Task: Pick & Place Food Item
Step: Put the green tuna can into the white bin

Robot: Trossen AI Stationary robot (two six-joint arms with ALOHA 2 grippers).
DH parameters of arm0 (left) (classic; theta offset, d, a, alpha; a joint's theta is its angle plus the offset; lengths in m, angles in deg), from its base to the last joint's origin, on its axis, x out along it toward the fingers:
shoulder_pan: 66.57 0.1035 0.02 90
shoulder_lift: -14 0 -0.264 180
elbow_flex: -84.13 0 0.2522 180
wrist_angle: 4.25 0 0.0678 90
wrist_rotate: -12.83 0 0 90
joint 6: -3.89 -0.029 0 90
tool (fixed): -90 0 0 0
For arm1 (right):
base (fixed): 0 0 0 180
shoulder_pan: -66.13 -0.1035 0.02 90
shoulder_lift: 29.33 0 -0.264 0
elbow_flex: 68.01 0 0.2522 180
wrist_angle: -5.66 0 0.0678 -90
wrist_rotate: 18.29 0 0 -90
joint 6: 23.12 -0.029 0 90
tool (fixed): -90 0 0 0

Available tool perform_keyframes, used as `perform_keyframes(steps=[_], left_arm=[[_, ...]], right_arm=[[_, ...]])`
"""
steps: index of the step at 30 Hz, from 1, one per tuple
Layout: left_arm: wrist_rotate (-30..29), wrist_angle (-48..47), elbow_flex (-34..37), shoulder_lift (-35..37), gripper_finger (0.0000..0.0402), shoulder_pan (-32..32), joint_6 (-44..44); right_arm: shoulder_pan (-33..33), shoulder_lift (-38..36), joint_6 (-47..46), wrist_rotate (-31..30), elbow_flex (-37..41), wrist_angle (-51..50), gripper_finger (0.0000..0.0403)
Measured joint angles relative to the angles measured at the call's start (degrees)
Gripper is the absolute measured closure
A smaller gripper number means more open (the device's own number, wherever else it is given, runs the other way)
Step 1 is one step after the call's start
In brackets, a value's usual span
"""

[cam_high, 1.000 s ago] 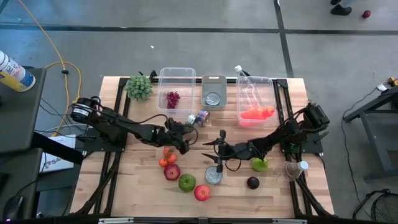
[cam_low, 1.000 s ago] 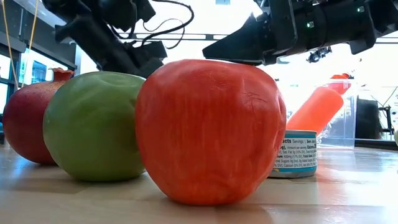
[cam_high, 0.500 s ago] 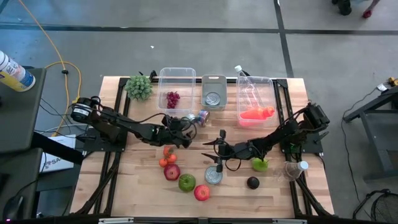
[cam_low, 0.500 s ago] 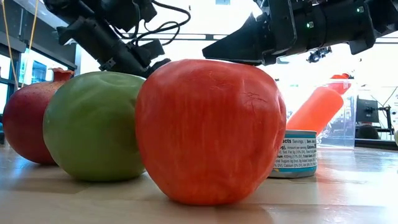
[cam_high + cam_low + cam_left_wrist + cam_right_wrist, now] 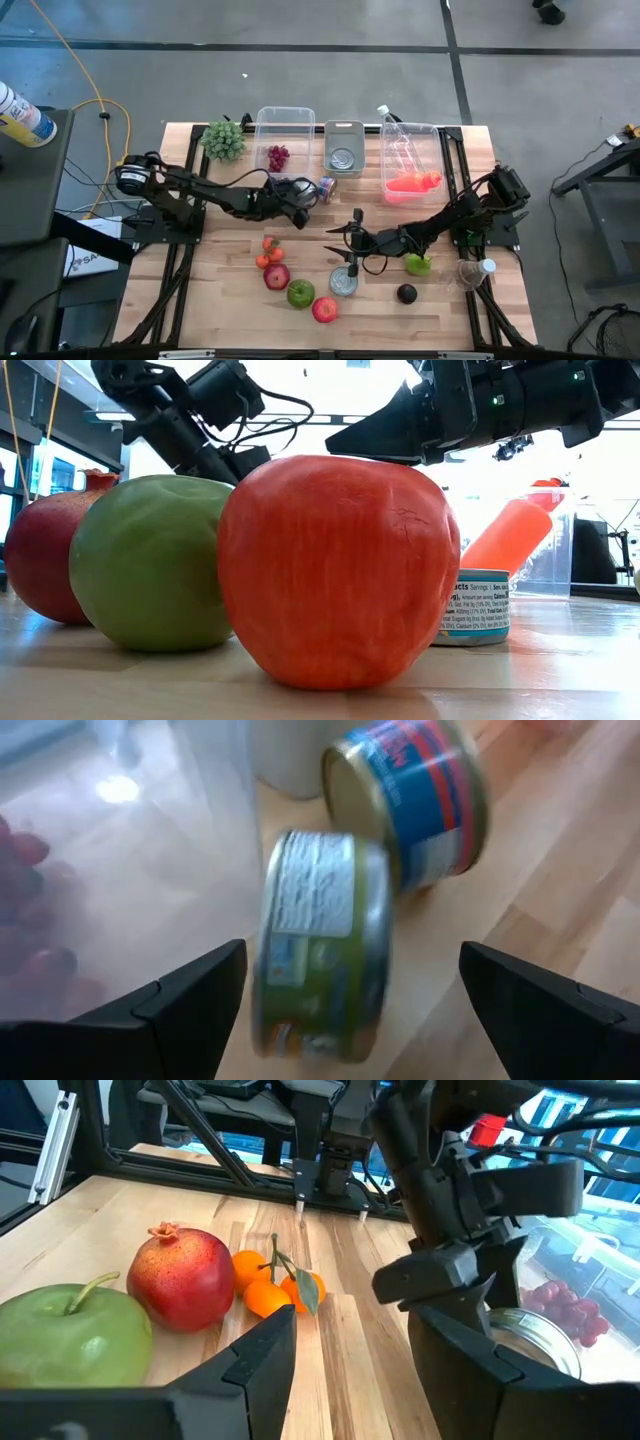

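My left hand (image 5: 300, 193) just swung from the small oranges (image 5: 268, 252) to two tins (image 5: 330, 935), wide open, empty. Right hand (image 5: 345, 243) half-open, empty, waiting.

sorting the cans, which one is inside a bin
The can in the small grey bin at the table's back. The two cans by the left gripper and the one at the front sit on bare wood.

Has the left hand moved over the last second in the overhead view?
Yes. The left hand has drawn back from the oranges toward the clear bin holding grapes, and now sits by the cans, open and empty.
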Motion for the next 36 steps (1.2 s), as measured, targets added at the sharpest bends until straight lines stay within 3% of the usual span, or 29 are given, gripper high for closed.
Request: perform_keyframes(steps=[13, 17, 24, 31, 36], left_arm=[[-1.5, 2.3, 0.0, -7.8, 0.0058, 0.0, -0.1], [-1.5, 3.0, 0.0, -8.2, 0.0109, 0.0, -0.1], [-1.3, 5.0, 0.0, -7.8, 0.0257, -1.2, -1.9], [-2.0, 4.9, 0.0, -7.4, 0.0257, -3.8, -3.0], [-3.4, 5.2, 0.0, -5.5, 0.0257, -5.9, -4.4]], right_arm=[[0.1, 0.0, 0.0, 0.0, 0.0, -0.2, 0.0219], [0.1, 0.0, 0.0, 0.0, 0.0, -0.5, 0.0219], [0.1, 0.0, 0.0, 0.0, 0.0, -0.7, 0.0219], [0.0, 0.0, -7.0, 0.0, 0.0, -0.4, 0.0219], [-0.3, 0.0, -6.8, 0.0, 0.0, 0.3, 0.0219]])
